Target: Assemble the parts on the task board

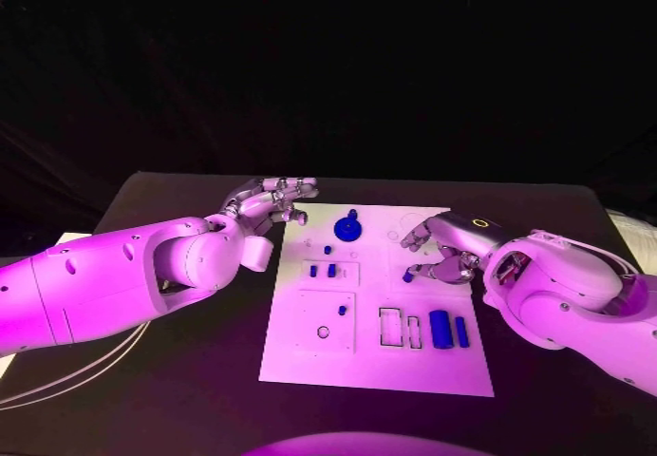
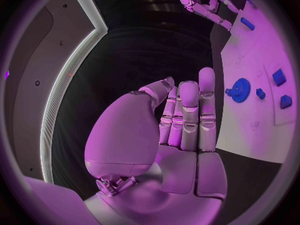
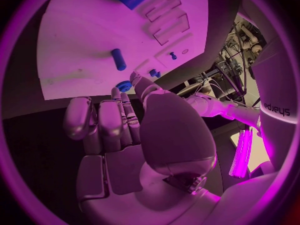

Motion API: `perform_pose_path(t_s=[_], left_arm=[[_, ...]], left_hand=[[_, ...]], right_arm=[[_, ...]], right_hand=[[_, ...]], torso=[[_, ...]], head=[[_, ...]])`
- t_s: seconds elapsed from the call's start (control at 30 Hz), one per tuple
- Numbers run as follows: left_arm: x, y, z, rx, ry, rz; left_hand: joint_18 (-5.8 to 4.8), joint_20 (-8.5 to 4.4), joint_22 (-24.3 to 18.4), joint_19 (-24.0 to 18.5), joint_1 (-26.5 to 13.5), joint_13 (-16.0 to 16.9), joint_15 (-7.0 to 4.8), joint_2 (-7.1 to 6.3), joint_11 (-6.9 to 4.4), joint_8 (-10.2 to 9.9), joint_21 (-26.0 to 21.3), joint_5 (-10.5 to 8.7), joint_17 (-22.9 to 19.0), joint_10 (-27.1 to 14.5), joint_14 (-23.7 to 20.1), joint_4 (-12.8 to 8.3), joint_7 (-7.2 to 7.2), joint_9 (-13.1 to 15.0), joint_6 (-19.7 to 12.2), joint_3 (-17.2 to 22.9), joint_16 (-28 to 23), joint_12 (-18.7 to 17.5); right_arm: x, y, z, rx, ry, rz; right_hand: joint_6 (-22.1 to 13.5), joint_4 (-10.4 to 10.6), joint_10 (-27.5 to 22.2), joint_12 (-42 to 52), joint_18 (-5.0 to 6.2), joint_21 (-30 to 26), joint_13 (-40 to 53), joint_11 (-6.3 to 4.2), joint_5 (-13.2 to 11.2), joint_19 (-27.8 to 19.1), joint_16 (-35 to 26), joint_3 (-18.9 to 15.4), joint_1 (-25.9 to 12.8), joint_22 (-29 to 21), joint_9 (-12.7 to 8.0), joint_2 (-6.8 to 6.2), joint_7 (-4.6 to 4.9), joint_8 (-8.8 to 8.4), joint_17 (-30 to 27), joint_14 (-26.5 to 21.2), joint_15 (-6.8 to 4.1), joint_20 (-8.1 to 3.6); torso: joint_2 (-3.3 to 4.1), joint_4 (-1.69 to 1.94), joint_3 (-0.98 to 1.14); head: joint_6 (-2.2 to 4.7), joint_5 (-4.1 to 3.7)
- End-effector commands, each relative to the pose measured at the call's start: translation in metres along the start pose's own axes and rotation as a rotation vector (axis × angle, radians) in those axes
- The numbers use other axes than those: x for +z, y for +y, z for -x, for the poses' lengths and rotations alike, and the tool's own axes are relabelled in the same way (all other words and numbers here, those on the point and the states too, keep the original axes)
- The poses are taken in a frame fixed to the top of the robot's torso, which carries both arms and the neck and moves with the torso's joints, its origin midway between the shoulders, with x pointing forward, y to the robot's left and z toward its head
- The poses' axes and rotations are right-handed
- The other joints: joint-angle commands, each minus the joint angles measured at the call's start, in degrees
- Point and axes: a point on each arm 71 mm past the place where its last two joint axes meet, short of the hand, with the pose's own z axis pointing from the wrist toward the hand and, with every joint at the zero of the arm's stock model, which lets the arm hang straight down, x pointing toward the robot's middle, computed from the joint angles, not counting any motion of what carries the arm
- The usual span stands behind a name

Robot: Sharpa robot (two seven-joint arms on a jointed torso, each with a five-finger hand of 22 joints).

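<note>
At the board's right edge, your right hand [image 1: 441,258] reaches, still open, for a small blue part [image 3: 124,86] on the task board [image 1: 377,366]. Left hand [image 1: 274,201] hovers empty, fingers apart, near the blue gear [image 1: 349,228]. Still mid-reach; next you need to grasp the small part.

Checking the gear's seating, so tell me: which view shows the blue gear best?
The left wrist view: the blue gear shows its toothed rim clearly on the task board. The head view shows it smaller, near the board's far edge. In the right wrist view I cannot identify it.
</note>
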Motion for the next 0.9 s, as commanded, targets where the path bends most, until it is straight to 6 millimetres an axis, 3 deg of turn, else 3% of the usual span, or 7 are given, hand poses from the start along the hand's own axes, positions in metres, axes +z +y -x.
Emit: perform_pose_path(t_s=[0.03,0.37,0.53,0.9], left_arm=[[0.000,0.000,-0.002,-0.011,0.021,-0.003],[0.000,0.000,-0.002,-0.012,0.024,-0.001],[0.000,0.000,-0.001,-0.012,0.022,0.000],[0.000,0.000,-0.002,-0.012,0.024,0.001]], left_hand=[[0.67,-0.21,0.0,-0.1,0.0,0.0,0.07,0.35,-0.15,0.2,-0.3,0.32,-0.1,-0.4,-0.4,-0.2,0.12,-0.1,-0.3,0.0,-0.2,0.3],[0.67,-0.21,0.0,-0.1,0.0,0.0,0.07,0.35,-0.15,0.2,-0.3,0.32,-0.1,-0.4,-0.4,-0.2,0.12,-0.1,-0.3,0.0,-0.2,0.3],[0.67,-0.21,0.0,-0.1,0.0,0.0,0.07,0.35,-0.15,0.2,-0.3,0.32,-0.1,-0.4,-0.4,-0.2,0.12,-0.1,-0.3,0.0,-0.2,0.3],[0.67,-0.21,0.0,-0.1,0.0,0.0,0.07,0.35,-0.15,0.2,-0.3,0.32,-0.1,-0.4,-0.4,-0.2,0.12,-0.1,-0.3,0.0,-0.2,0.3]], right_arm=[[-0.001,-0.007,-0.001,-0.082,0.033,-0.033],[0.001,-0.008,-0.009,-0.101,0.096,-0.036],[0.001,-0.007,-0.015,-0.096,0.134,-0.031],[0.007,0.001,-0.022,-0.073,0.143,0.000]], right_hand=[[0.1,0.1,-0.5,-0.4,0.44,-0.3,0.0,0.05,-0.2,-0.1,-0.1,-0.5,0.4,-0.1,-0.1,-0.40,-0.49,-0.16,-0.1,0.4,-0.41,-0.52],[1.0,0.6,1.0,0.6,0.28,0.0,0.1,-0.27,-0.2,0.3,0.2,-1.4,1.0,0.4,0.1,0.51,-0.68,0.08,0.2,0.6,-0.25,-0.60],[2.5,0.8,3.0,1.5,0.24,0.1,0.1,-0.69,0.2,0.6,0.3,-1.6,1.4,0.6,0.2,1.09,-0.09,0.27,0.3,0.7,-0.49,-0.68],[4.6,1.1,5.3,2.0,0.03,0.7,-0.1,-0.93,0.7,1.2,1.0,-0.5,2.4,1.4,0.3,2.39,-0.05,0.47,1.1,0.9,-0.41,-0.77]], torso=[[0.05,-0.05,0.08],[0.06,0.22,0.07],[0.02,0.09,0.01],[0.04,0.20,0.03]], head=[[0.23,-0.34],[0.24,-0.56],[0.14,-0.43],[0.06,-0.51]])
